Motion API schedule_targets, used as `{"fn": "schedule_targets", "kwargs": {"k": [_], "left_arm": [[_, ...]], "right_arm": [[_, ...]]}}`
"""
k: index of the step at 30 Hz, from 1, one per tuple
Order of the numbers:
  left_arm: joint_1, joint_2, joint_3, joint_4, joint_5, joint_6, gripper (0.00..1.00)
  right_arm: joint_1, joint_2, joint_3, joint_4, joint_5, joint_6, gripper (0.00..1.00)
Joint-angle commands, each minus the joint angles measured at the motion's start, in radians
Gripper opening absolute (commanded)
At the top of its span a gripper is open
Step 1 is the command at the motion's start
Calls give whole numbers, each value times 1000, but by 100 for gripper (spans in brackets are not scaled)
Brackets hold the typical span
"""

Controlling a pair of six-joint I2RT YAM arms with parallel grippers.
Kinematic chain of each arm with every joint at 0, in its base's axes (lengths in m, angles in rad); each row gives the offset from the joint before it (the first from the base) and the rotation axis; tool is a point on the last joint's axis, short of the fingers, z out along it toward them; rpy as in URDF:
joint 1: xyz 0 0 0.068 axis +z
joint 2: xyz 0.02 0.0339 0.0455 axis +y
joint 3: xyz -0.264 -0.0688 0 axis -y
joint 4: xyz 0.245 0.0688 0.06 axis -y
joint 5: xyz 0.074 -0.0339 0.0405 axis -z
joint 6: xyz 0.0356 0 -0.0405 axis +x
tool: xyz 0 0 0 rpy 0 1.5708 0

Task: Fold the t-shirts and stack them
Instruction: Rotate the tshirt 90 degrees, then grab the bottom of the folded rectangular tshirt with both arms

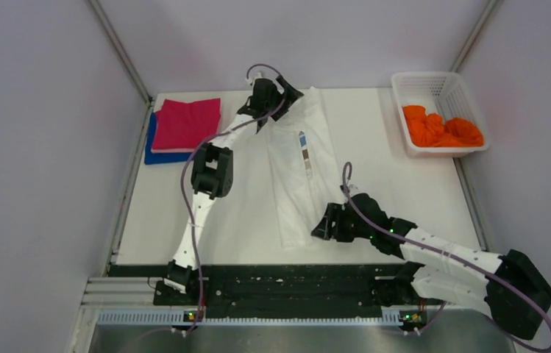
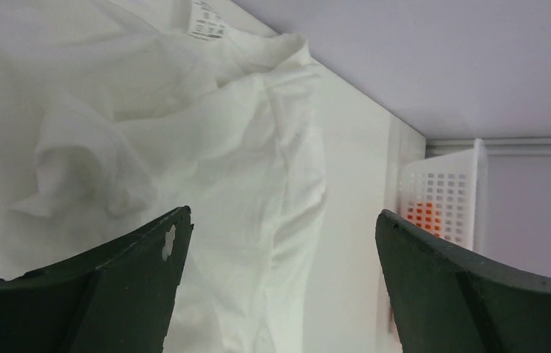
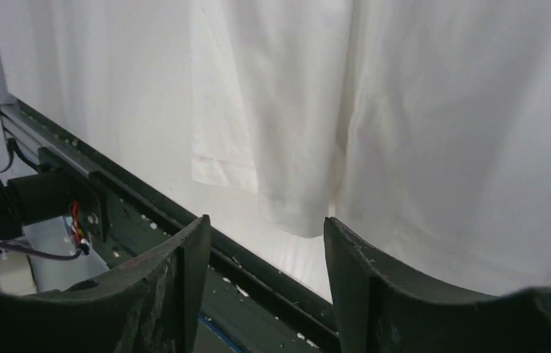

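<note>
The white t-shirt [image 1: 301,165] lies folded lengthwise in a narrow strip down the middle of the table, its blue-and-brown print [image 1: 304,153] showing. My left gripper [image 1: 278,103] is open and empty just above the shirt's far end; the collar and label [image 2: 207,26] show in its wrist view. My right gripper [image 1: 321,224] is open and empty at the shirt's near hem [image 3: 294,213]. A folded magenta t-shirt [image 1: 186,123] lies on a folded blue one [image 1: 151,145] at the far left. The orange t-shirt [image 1: 441,130] sits crumpled in the basket.
A white plastic lattice basket [image 1: 434,87] stands at the far right corner; it also shows in the left wrist view [image 2: 445,191]. The black mounting rail [image 1: 279,283] runs along the table's near edge, close under the right gripper. Grey walls enclose the table.
</note>
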Motion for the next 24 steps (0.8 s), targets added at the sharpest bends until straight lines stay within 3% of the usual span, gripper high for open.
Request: {"fn": "schedule_targets", "kwargs": {"k": [1,5,6,11,15,17,20,22,24], "left_arm": [[-2,-264,-2,-48,179,102,99],[-56,-526,-108,-198,220,257,99],[-71,-600,-161,-259,186,301,99],[-183,-998,-627,-492,-118,386,99],[-306,-1288,-1073,-506,-272,323,99],[-352,-1392,-1253,-507,-241,237,99],[-408,-1480,-1481,-406,-84,139,99],[-462,-1479,-1586,-312,-7,103,98],[-503,-1427,-1600,-290,-1,101,98]], "right_arm": [[11,-144,101,-127,131,-91,64],[10,-209,159,-276,297,-144,97],[8,-220,169,-299,322,-148,99],[-21,-248,168,-376,464,-113,99],[-109,-240,118,-387,373,-69,95],[-130,-235,93,-386,343,-57,90],[-134,-229,66,-375,304,-56,77],[-134,-226,44,-367,295,-44,75],[-135,-221,11,-338,289,-25,70]]}}
